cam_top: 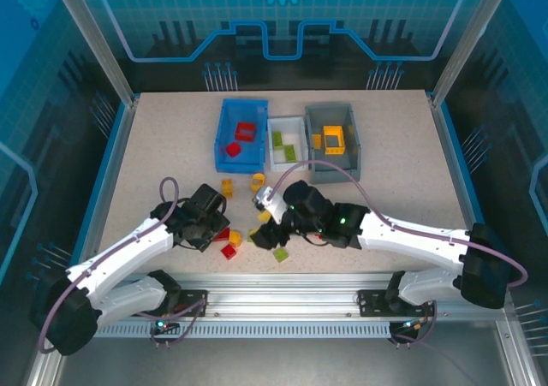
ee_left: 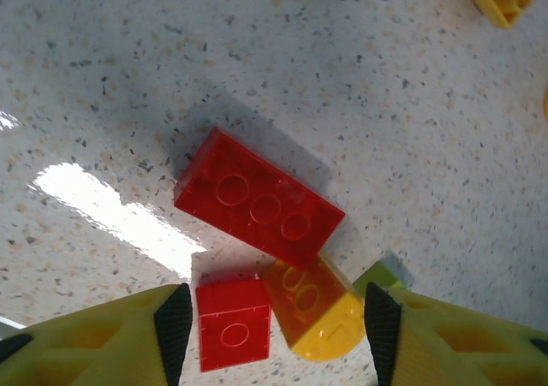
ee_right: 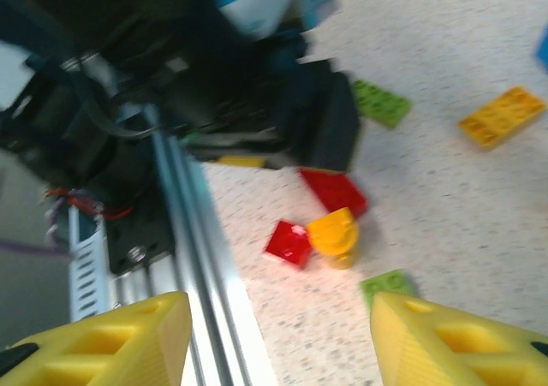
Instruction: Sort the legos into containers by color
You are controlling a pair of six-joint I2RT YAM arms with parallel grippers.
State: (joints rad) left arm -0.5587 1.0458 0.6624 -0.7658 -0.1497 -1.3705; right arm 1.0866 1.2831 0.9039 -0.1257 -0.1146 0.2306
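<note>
Three bins stood side by side on the far half of the table [cam_top: 154, 146]: a blue bin [cam_top: 244, 103] holding red bricks [cam_top: 246, 131], a white bin [cam_top: 287, 121] holding green bricks [cam_top: 289, 152], and a grey bin [cam_top: 334, 170] holding a yellow brick [cam_top: 333, 138]. Nearer the arms we saw loose legos [cam_top: 258, 181] scattered on the table. The left gripper [ee_left: 276, 339] hung low over them, jaws apart and gripping nothing. Between its fingers [ee_left: 174, 322] lay a small red square [ee_left: 233, 335] touching a yellow-orange piece [ee_left: 318, 322], and a long red brick [ee_left: 259, 206] lay just beyond, touching that piece. The right gripper [ee_right: 278, 343] likewise stood open and empty. Its view was blurred, yet we made out a green plate [ee_right: 381, 102] and a yellow plate [ee_right: 503, 115] lying apart on the table
</note>
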